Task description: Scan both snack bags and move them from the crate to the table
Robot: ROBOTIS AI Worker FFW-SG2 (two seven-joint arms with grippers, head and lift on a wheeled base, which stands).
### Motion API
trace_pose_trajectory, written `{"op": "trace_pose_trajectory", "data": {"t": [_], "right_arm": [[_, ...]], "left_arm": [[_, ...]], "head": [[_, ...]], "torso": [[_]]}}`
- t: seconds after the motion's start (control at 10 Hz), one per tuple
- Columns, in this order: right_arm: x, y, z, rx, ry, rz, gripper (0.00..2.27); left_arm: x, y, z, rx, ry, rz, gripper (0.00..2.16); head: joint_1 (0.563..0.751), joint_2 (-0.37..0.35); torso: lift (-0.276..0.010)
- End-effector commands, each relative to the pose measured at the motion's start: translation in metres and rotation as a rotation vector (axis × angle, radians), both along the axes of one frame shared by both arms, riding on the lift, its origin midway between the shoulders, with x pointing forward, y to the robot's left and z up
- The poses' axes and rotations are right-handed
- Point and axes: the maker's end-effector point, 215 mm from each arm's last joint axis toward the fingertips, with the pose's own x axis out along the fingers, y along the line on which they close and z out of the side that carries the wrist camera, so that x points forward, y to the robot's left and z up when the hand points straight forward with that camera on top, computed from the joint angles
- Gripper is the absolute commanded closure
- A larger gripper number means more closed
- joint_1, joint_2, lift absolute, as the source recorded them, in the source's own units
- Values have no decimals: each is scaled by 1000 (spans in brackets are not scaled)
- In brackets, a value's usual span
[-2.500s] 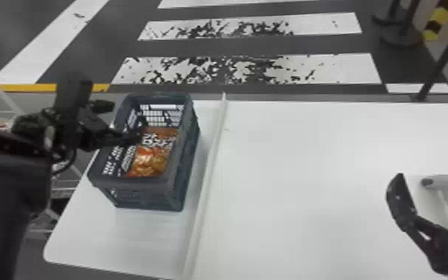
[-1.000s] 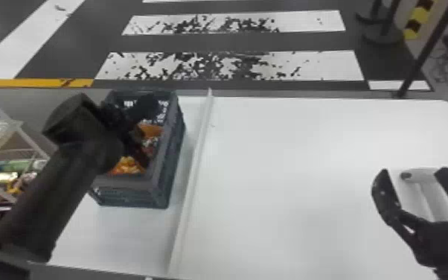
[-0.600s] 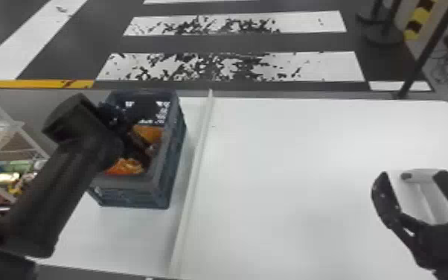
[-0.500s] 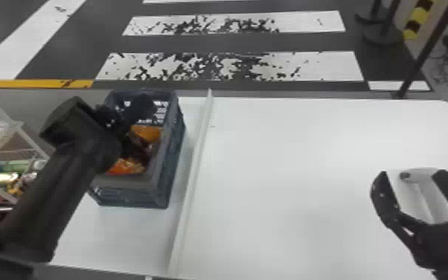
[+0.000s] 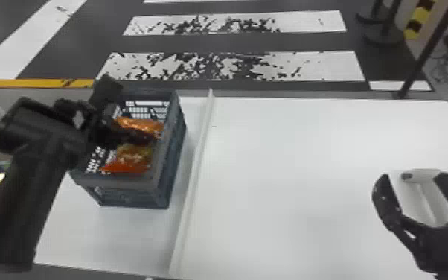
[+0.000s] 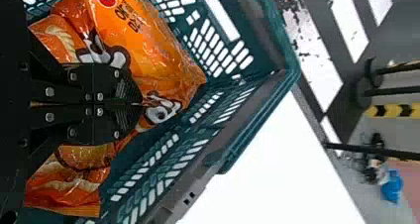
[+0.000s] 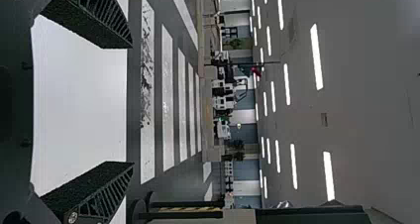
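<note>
Left gripper (image 6: 141, 104) was closed, couldn't tell if holding | right gripper (image 7: 132, 105) was wide open, empty | snack bags (image 5: 132, 160) lay by far and near edges of crate (image 5: 115, 181) | tight pinch needed before lifting

The left arm (image 5: 22, 193) is matte black, with a thick, smooth, tube-like link and a stout cylindrical housing (image 5: 29, 126) with a rounded rim. A small pale diamond-shaped patch (image 5: 78, 120) marks the dark parts near its wrist. The left gripper (image 5: 149, 138) has flat, angular black fingers (image 6: 79, 83), dotted with round silvery screw heads (image 6: 49, 91) and finely ribbed towards the tips. The right gripper (image 5: 413, 174) is black too. Its wedge-shaped fingers (image 7: 94, 16) show slanting ribs along their sides, rough, grainy inner faces and a bright round screw (image 7: 73, 217) near the base.
</note>
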Motion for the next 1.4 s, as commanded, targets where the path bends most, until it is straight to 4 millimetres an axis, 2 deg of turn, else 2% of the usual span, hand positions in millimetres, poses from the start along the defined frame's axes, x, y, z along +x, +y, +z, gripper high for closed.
{"op": "trace_pose_trajectory", "data": {"t": [0.0,0.2,0.4,0.6,1.0,1.2,1.3], "right_arm": [[0,1,1,1,-2,1,87],[2,2,1,2,1,2,87],[5,4,-4,5,16,7,87],[5,6,-6,5,23,9,87],[4,7,-9,5,35,11,87],[3,7,-9,3,35,12,90],[2,7,-8,4,35,10,90]], "left_arm": [[4,14,22,-98,-34,45,2135],[0,30,31,-186,-48,88,2135],[2,38,54,-305,-90,112,2135],[3,41,64,-409,-121,118,2135],[-1,38,78,-599,-191,133,2135],[-2,29,102,-710,-228,140,2135],[-5,14,119,-751,-223,129,2135]], "head": [[695,111],[695,125],[695,147],[695,157],[695,164],[695,163],[695,160]], "torso": [[-88],[-88],[-88],[-88],[-88],[-88],[-88]]}}
